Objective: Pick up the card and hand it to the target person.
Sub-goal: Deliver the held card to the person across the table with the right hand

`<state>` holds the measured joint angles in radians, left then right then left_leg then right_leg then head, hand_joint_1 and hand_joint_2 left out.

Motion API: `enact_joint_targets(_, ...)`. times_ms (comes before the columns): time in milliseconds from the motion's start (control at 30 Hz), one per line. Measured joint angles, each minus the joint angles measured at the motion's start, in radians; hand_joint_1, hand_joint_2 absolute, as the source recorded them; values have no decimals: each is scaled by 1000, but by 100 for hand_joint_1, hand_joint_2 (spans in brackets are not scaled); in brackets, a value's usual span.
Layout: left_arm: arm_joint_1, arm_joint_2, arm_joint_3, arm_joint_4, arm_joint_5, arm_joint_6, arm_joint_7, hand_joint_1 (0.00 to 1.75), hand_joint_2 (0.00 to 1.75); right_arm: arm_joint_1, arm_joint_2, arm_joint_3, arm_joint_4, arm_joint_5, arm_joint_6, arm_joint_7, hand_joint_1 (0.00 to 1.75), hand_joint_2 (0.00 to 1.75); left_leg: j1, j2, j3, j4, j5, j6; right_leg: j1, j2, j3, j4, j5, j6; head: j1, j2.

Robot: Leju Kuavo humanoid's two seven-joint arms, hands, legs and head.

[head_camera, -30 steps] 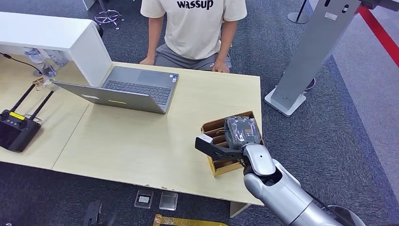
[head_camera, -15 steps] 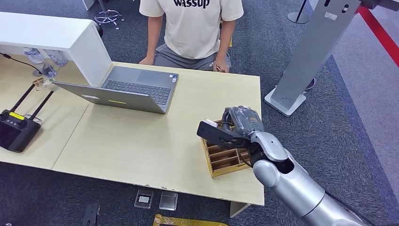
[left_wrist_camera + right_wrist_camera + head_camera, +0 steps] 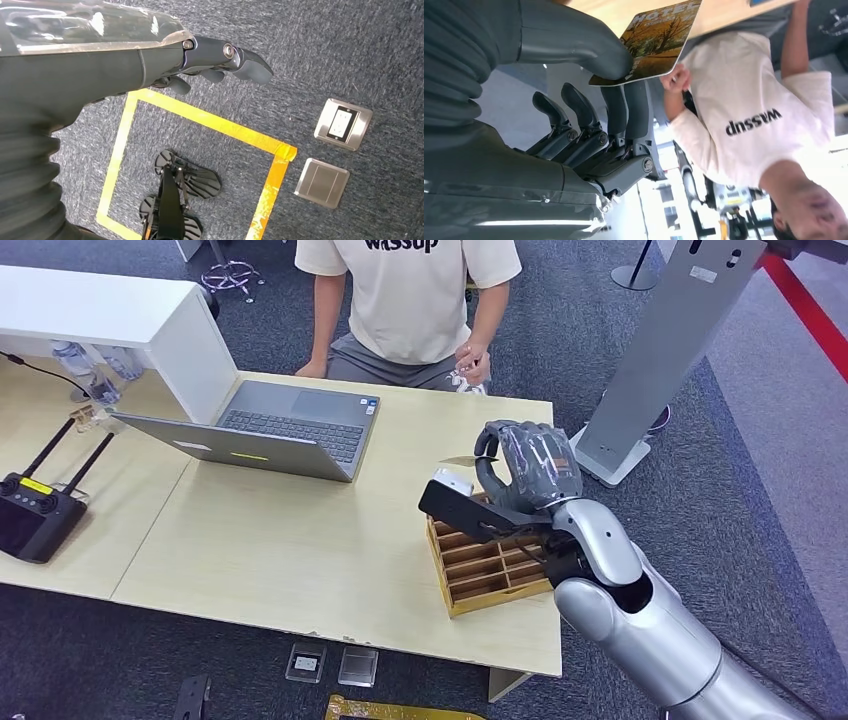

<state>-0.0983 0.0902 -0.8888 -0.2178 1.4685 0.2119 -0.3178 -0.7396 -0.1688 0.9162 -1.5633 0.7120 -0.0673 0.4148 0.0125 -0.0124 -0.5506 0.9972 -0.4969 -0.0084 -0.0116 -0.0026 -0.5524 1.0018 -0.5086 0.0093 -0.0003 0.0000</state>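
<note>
My right hand (image 3: pixel 525 475) is raised above the far end of the wooden divided box (image 3: pixel 490 565) on the table. It pinches a card (image 3: pixel 466 460), seen edge-on here, between thumb and fingers. In the right wrist view the card (image 3: pixel 654 42) shows an autumn picture with the word HOTEL, held under the thumb (image 3: pixel 574 45). The person (image 3: pixel 410 300) in a cream T-shirt sits across the table, with one hand (image 3: pixel 470 365) lifted just beyond the table's far edge, a short way from the card. My left hand (image 3: pixel 200 60) hangs over the carpet, fingers loosely extended and holding nothing.
An open laptop (image 3: pixel 270 430) lies on the table (image 3: pixel 300 540) in front of the person. A black controller (image 3: pixel 35 515) sits at the left edge, beside a white counter block (image 3: pixel 120 320). A grey stand (image 3: pixel 660 350) rises right of the table. Floor sockets (image 3: pixel 342 125) and yellow tape (image 3: pixel 210 120) mark the carpet.
My right hand has lifted out of the wooden box with the card and moved toward the person. The person's hand has risen from the table edge.
</note>
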Motion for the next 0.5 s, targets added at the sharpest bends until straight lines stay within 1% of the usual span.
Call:
enact_joint_targets(67, -2, 0, 0, 0, -1, 0, 0, 0, 175, 1, 7, 2, 3, 45, -46, -24, 155, 175, 0, 0, 0, 0, 0, 0, 0, 0, 0, 0, 0, 0, 0, 0)
enact_joint_targets(133, -6, -1, 0, 0, -4, 0, 0, 0, 175, 1, 19, 4, 18, 102, -121, -55, 155, 175, 0, 0, 0, 0, 0, 0, 0, 0, 0, 0, 0, 0, 0, 0)
enact_joint_targets(233, -15, -3, 0, 0, -10, 2, 2, 0, 175, 3, 40, 6, 63, 174, -251, -109, 155, 175, 0, 0, 0, 0, 0, 0, 0, 0, 0, 0, 0, 0, 0, 0)
enact_joint_targets(400, -28, -7, -2, 0, -19, 7, 6, 0, 175, 5, 73, 0, 172, 280, -494, -208, 155, 175, 0, 0, 0, 0, 0, 0, 0, 0, 0, 0, 0, 0, 1, 0)
enact_joint_targets(433, -30, -8, -2, 0, -19, 7, 7, 0, 175, 4, 80, -2, 201, 298, -530, -221, 155, 175, 0, 0, 0, 0, 0, 0, 0, 0, 0, 0, 0, 0, 1, 0)
enact_joint_targets(500, -33, -10, -2, 0, -20, 8, 10, 0, 175, 4, 94, -2, 257, 317, -571, -241, 155, 175, 0, 0, 0, 0, 0, 0, 0, 0, 0, 0, 0, 0, 1, 0)
